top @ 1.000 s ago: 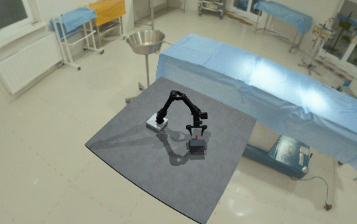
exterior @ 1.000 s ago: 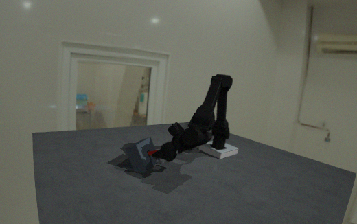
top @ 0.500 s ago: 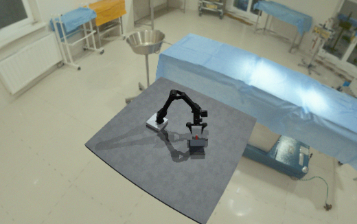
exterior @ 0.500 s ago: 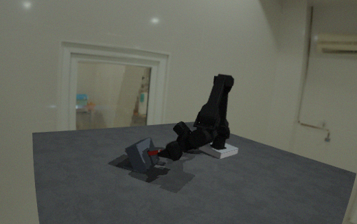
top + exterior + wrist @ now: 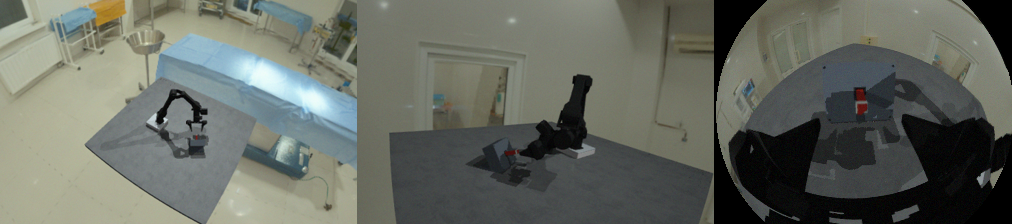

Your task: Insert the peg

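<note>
Our hand [image 5: 196,130] [image 5: 520,154] [image 5: 861,120] is spread wide and the red peg [image 5: 196,137] [image 5: 512,152] [image 5: 861,106] pokes out of the sloped panel [image 5: 202,141] [image 5: 497,154] [image 5: 840,80], so tbh if we swing sideways too soon, a finger could clip it loose.

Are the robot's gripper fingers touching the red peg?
Apart. The wrist view shows the gripper wide open, with grey tabletop showing between each finger and the peg.
</note>
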`<action>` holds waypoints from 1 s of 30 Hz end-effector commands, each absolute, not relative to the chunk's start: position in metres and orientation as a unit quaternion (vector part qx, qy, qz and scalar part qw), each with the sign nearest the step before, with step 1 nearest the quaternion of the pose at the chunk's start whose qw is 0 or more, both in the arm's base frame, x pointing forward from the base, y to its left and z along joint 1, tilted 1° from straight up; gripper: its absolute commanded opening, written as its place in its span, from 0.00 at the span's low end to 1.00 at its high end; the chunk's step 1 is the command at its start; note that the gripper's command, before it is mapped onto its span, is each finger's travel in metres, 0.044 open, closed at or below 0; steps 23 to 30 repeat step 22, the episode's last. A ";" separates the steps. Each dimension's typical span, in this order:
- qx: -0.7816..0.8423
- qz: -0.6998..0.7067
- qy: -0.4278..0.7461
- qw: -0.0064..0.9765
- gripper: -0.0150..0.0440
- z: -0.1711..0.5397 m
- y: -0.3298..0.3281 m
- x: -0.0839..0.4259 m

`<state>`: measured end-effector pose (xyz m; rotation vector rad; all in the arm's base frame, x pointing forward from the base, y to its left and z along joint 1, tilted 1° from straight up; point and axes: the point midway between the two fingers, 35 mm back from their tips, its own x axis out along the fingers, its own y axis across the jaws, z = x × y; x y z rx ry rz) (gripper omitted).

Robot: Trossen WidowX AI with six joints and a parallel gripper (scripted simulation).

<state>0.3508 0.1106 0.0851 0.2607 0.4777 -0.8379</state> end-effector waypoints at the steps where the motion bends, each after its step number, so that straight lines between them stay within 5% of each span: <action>1: 0.127 -0.402 0.225 0.879 1.00 0.090 0.115 0.348; 30: 0.126 -0.401 0.223 0.880 1.00 0.106 0.132 0.331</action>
